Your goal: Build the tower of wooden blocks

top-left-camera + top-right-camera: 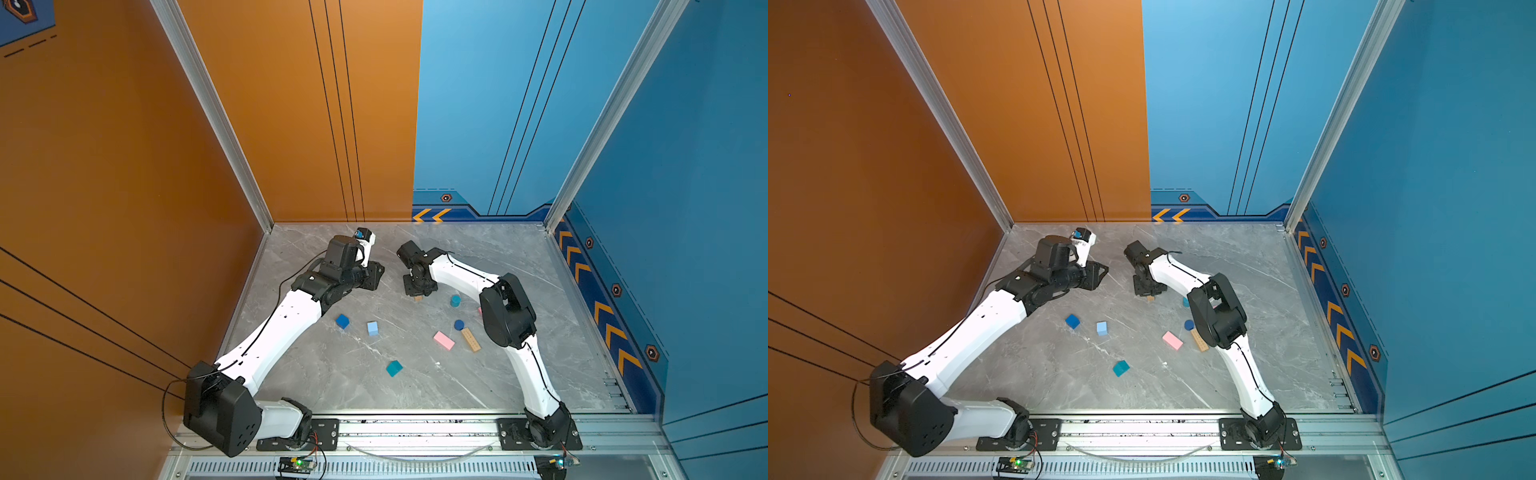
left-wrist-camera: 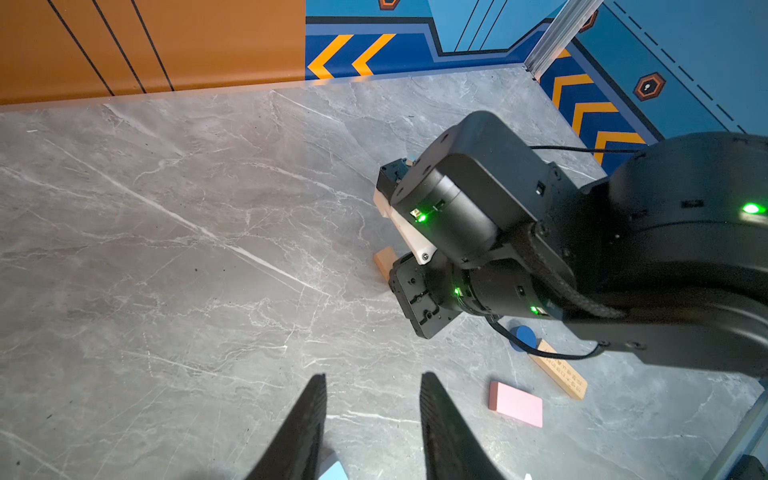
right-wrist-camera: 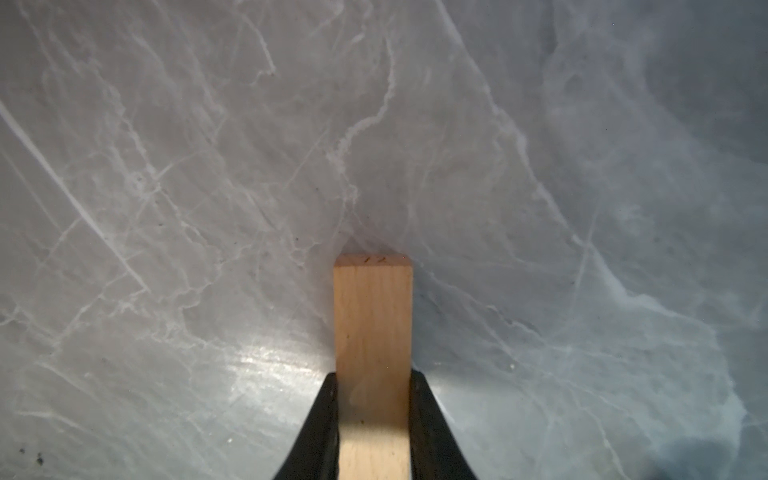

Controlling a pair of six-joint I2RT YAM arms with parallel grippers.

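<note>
Starting with the tabletop (image 1: 415,390): it carries no tower yet, and no tray, box or other container shows on it, so every block lies loose. Places below are taken from the pink bar (image 1: 444,340) as both top views show it.

The right arm reaches past the pink bar toward the back wall. The right gripper (image 3: 374,379) points down there, its pads pressed on two opposite side faces of a tan bar (image 3: 373,316). That bar's long axis runs level, across the way the gripper points, so it lies flat. Whether its underside touches the tabletop I cannot tell.

The left gripper (image 2: 374,376) sits farther back and left of the pink bar, half open and empty, well apart from the held bar. By my judgement the right arm alone is placed to set this piece down.

The other tan bar (image 1: 471,339) lies just right of the pink bar. The light-blue cube (image 1: 372,328) is left of it, the dark-blue cube (image 1: 342,321) farther left, and the teal cube (image 1: 394,368) front-left. The dark-blue cylinder (image 1: 459,325) is just behind the pink bar, and the teal cylinder (image 1: 455,300) beyond that.
</note>
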